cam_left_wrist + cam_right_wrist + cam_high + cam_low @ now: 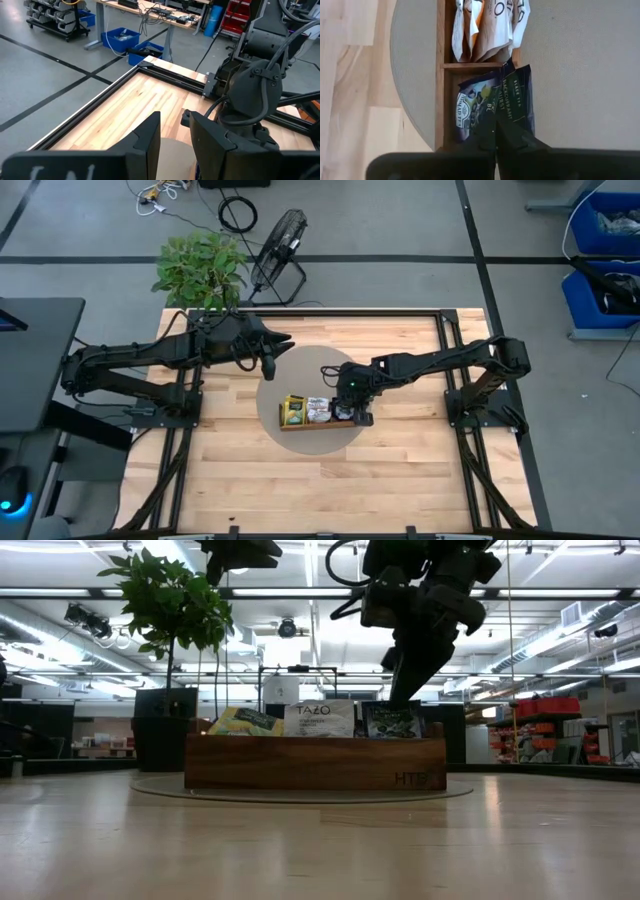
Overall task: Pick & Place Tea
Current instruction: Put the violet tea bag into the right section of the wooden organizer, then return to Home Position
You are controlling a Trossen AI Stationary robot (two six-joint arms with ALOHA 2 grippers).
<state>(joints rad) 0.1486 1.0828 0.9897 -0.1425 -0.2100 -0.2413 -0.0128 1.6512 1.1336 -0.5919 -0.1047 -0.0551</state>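
Broadly, the wooden table (400, 470) fills the lower centre of the high view, with a grey round mat (300, 365) laid at mid-frame, presumably as a fixed work zone. On the mat's lower part the brown wooden tray (318, 423) is set lengthwise; in the low view it sits at centre frame, its front wall (315, 764) hiding the packets' lower halves. The tea is kept upright in three compartments, likely sorted by kind: yellow packets (243, 721) at the left, white packets (319, 718) in the middle, dark blue packets (392, 719) at the right. The right gripper (496, 134) is seen over the tray's right-end compartment, at centre-right of the high view (358, 412), fingers brought together on the top edge of a dark blue packet (519, 100); the pinch at the upper edge is judged to keep the packet hanging vertical so it can slip between its neighbours or be drawn out; which of the two cannot be told. A second dark packet (475, 107) leans just beside it in the same compartment. The left gripper (174, 131) is parked above the mat's upper left, well apart from the tray, in the upper-centre of the high view (268, 365), jaws partly apart with nothing between them, evidently held clear so the right arm is not obstructed.
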